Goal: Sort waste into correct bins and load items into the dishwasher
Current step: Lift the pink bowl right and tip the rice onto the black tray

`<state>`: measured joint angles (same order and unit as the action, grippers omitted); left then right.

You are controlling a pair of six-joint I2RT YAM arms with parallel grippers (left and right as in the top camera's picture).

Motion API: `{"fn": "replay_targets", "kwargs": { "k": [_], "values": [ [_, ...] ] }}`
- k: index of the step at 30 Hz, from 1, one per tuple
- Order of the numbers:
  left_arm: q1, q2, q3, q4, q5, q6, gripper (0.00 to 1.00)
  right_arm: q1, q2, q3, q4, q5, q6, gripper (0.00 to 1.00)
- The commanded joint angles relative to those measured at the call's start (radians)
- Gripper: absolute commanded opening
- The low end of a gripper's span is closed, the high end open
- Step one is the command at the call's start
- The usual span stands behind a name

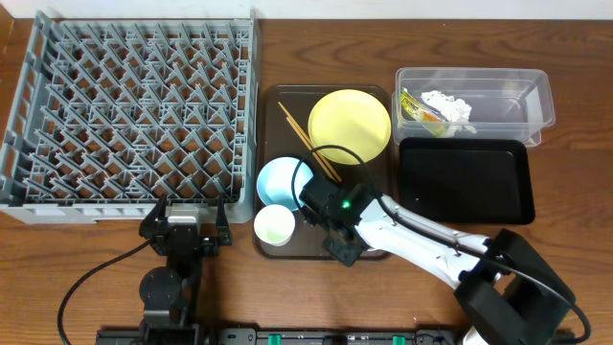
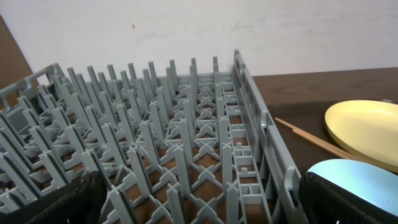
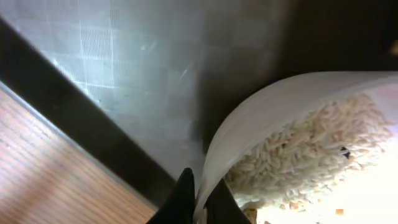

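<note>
Right gripper has the rice bowl by its rim, over the brown serving tray.

The fingers are closed almost together, one on each side of the thin rim of the white bowl, and rice scraps are heaped inside it. From overhead the arm covers that bowl at the tray's front edge, so whether it is lifted or resting I can't tell. At the tray's far end sits the yellow plate, with the chopsticks just left of it. The light blue bowl is at the tray's left side and the small white cup at its front-left corner. Right of the tray, the clear tub holds the snack wrapper and the tissue, and the black tray is in front of the tub. Left of the tray stands the grey dish rack. The left gripper is at its near edge, spread wide and holding nothing.
</note>
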<state>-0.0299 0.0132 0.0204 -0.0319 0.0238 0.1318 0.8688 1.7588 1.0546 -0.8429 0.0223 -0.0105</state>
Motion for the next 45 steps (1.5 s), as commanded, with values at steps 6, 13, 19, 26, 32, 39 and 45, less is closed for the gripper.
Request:
{"fn": "replay_targets", "kwargs": {
  "k": [6,13,19,26,32,39,45],
  "values": [
    [-0.004,-0.006,-0.016,-0.039,-0.009,0.006,0.99,0.002,0.006,0.035,-0.003,-0.003,0.034,0.01],
    [-0.004,-0.006,-0.016,-0.039,-0.01,0.006,0.99,-0.033,-0.008,0.17,-0.092,-0.035,0.066,0.01],
    [-0.004,-0.006,-0.016,-0.04,-0.01,0.006,0.99,-0.098,-0.069,0.24,-0.155,-0.119,0.068,0.01],
    [-0.004,-0.006,-0.016,-0.039,-0.01,0.006,0.99,-0.307,-0.174,0.236,-0.159,-0.322,0.063,0.01],
    [-0.004,-0.006,-0.016,-0.04,-0.009,0.006,0.99,-0.49,-0.179,0.168,-0.112,-0.491,-0.003,0.01],
    [-0.004,-0.006,-0.016,-0.04,-0.01,0.006,0.99,-0.655,-0.179,0.04,0.007,-0.676,-0.06,0.01],
    [-0.004,-0.006,-0.016,-0.04,-0.01,0.006,0.99,-0.812,-0.179,-0.058,0.108,-0.946,-0.137,0.01]
  ]
}}
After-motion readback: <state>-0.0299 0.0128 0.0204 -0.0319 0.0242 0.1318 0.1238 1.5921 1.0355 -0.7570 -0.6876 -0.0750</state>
